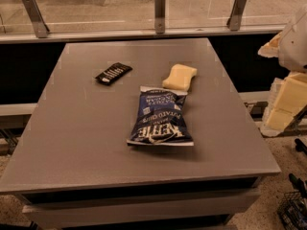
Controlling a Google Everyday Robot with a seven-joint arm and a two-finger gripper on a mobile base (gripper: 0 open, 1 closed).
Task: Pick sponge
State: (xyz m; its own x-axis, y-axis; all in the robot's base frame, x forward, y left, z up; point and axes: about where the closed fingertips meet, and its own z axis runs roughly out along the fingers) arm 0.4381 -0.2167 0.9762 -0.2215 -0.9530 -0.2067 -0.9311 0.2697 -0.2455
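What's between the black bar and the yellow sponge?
Only bare table, in the camera view, between black bar and sponge. The gripper is partly in sight at the right edge.

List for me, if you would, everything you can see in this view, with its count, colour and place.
table: one, grey, filling the middle of the view
sponge: one, pale yellow, on the table's far right part, just beyond the chip bag's far end
chip bag: one, dark blue with white lettering, lying flat mid-table
wrapped bar: one, black, on the table left of the sponge, apart from it
railing posts: three, grey metal, holding glass behind the table
wire basket: one, dark, on the floor at the lower right corner
robot arm: one, white and pale yellow segments, at the right edge, off the table
hand: partly in view; the arm runs off the right edge
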